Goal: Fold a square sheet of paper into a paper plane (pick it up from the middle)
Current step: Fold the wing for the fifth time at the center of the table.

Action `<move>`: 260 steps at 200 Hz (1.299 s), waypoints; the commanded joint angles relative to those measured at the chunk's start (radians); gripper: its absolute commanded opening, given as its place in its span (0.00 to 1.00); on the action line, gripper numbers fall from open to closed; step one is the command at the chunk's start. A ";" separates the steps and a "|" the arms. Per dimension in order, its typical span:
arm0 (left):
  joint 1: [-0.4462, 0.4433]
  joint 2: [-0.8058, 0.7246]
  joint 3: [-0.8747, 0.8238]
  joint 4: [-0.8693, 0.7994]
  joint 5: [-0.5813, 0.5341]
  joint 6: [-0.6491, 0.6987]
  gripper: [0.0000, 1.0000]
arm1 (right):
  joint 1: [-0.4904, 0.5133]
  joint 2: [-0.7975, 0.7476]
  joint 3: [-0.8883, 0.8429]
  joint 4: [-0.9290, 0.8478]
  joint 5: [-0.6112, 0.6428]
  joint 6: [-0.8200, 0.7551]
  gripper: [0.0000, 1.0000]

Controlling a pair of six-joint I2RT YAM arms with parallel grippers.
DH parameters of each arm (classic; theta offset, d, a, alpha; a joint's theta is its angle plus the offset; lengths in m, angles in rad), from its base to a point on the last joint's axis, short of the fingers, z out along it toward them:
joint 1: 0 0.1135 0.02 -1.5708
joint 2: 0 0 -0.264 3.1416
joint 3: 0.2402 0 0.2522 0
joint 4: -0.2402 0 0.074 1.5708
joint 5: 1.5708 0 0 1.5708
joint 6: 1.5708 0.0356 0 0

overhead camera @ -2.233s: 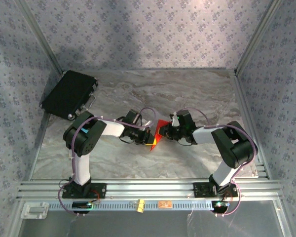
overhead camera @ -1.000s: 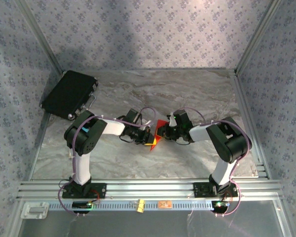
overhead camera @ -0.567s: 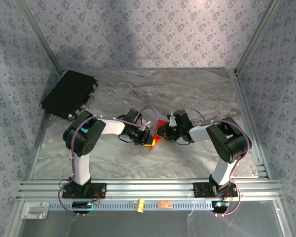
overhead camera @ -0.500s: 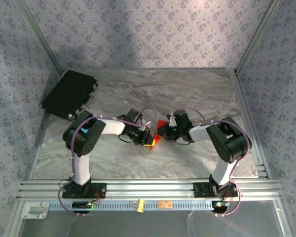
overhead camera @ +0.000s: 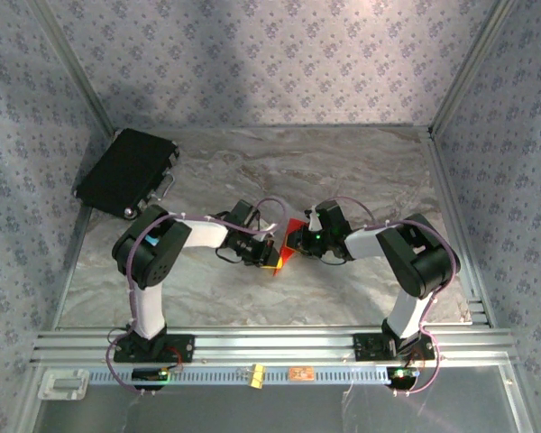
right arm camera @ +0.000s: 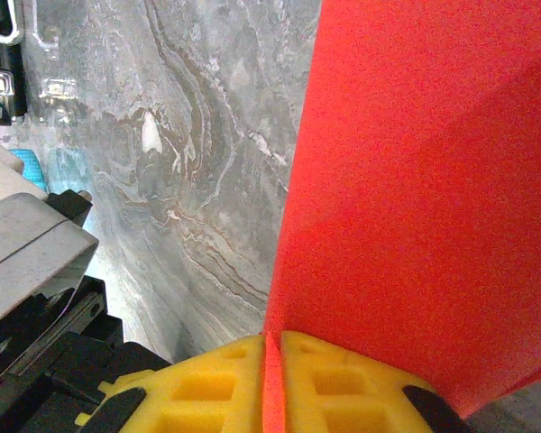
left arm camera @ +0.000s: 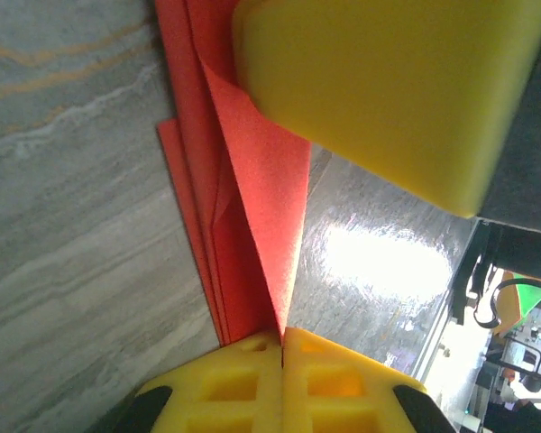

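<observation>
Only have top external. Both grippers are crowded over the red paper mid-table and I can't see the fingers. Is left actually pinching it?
Observer: Yes. In the left wrist view the left gripper is shut, with a tapering flap of the red paper caught between its yellow fingers.
Operator: And right, same story?
Observer: Same. In the right wrist view the right gripper is shut on the paper, and a thin red edge runs down into the seam between its fingers.
</observation>
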 commanded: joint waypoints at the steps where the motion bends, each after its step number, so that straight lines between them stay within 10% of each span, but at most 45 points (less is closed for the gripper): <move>1: -0.009 -0.012 -0.059 -0.133 -0.036 0.014 0.07 | 0.007 0.053 -0.018 -0.133 0.120 0.002 0.14; 145: -0.013 -0.069 -0.113 -0.162 -0.083 0.010 0.00 | 0.013 0.040 -0.033 -0.120 0.131 0.021 0.14; 187: -0.012 -0.082 -0.115 -0.176 -0.131 0.013 0.14 | 0.014 0.035 -0.031 -0.124 0.130 0.020 0.14; 260: -0.013 -0.089 -0.124 -0.179 -0.139 0.013 0.00 | 0.013 0.029 -0.033 -0.127 0.131 0.021 0.14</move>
